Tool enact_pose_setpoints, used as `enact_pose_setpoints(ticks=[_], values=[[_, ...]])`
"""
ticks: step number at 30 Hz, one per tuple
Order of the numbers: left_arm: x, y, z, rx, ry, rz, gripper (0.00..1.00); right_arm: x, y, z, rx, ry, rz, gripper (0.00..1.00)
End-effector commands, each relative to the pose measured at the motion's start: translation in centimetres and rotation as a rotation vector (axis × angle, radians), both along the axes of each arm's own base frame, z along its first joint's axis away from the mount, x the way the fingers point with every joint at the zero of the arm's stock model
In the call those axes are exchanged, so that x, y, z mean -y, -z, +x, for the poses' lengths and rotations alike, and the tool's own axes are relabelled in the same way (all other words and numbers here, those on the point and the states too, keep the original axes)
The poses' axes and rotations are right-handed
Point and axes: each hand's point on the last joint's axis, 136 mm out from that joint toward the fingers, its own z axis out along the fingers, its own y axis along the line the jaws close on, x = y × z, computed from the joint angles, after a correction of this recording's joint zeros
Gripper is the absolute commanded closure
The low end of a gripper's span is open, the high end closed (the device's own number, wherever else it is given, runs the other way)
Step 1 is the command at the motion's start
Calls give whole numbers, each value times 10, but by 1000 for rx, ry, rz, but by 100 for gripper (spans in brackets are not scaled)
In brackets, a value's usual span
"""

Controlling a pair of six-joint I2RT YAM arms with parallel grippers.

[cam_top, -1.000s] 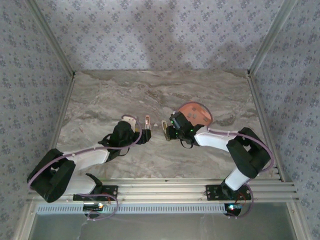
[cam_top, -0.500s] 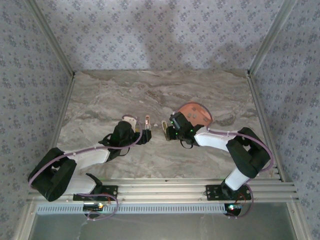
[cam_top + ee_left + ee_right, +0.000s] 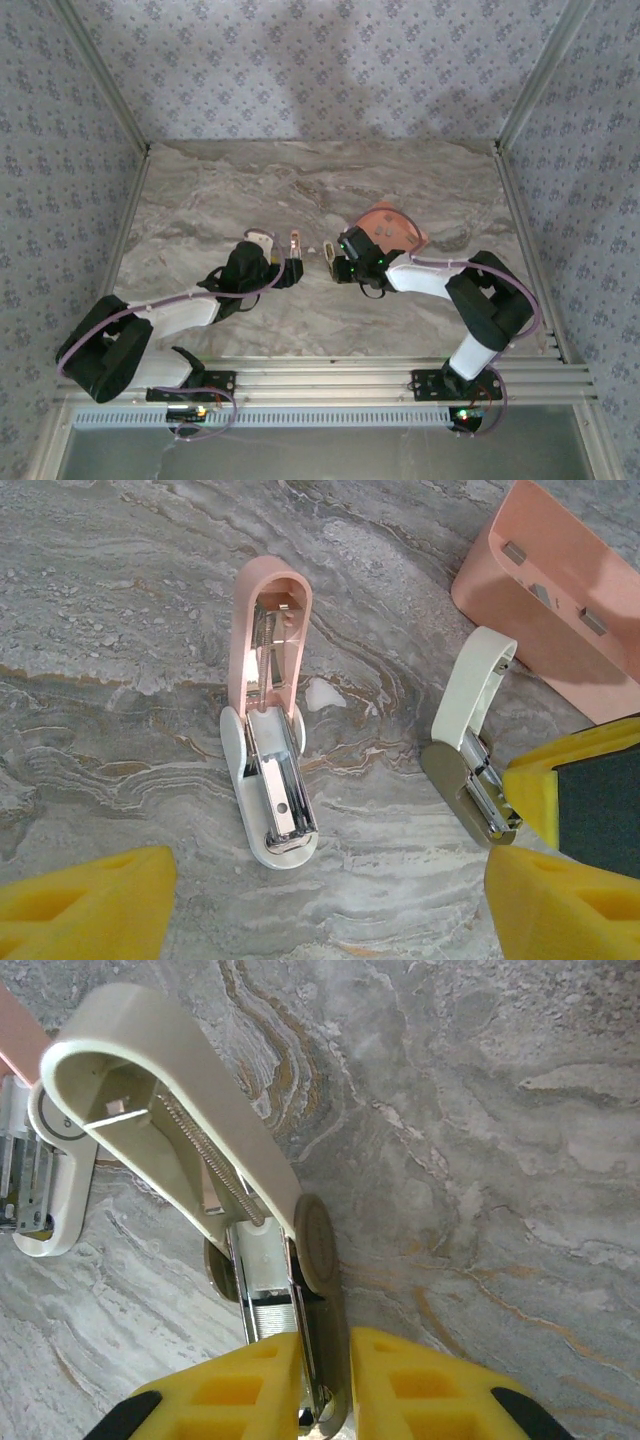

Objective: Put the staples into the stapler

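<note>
Staples lay as small grey strips in the pink tray, near both staplers. We saw the right gripper part open over the cream stapler, its lid swung open. The left gripper gaped wide and empty above the opened pink stapler on the table.

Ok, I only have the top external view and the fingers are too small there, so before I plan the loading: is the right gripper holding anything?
Observer: No, the right gripper is part open over the metal magazine of an opened cream plastic stapler.
Operator: And the left?
Observer: The left gripper is open; a pink-and-white plastic stapler lies opened on the marble table ahead, untouched.
Operator: Staples?
Observer: Small dark grey metal strips lie in the shallow salmon-pink tray.
</note>
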Motion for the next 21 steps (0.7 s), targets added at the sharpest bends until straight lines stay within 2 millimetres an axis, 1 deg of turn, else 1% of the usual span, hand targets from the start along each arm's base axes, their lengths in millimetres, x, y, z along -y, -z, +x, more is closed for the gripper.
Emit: enact_pose_setpoints(ticks=[1,8,14,18,21], values=[[7,-12,7,23,9,-26,19,7,2,-5,-20,11,-18,80],[9,-14,8,16,8,-37,20,7,-30,1,54,3,0,74],[10,-22,12,20,1,-49,20,16,-55,7,62,-21,-19,72],[10,-25,15,19,-2,-47,20,35,-70,16,50,-25,-51,70],[11,-26,19,16,-3,-46,20,54,-75,24,8,-29,-75,70]])
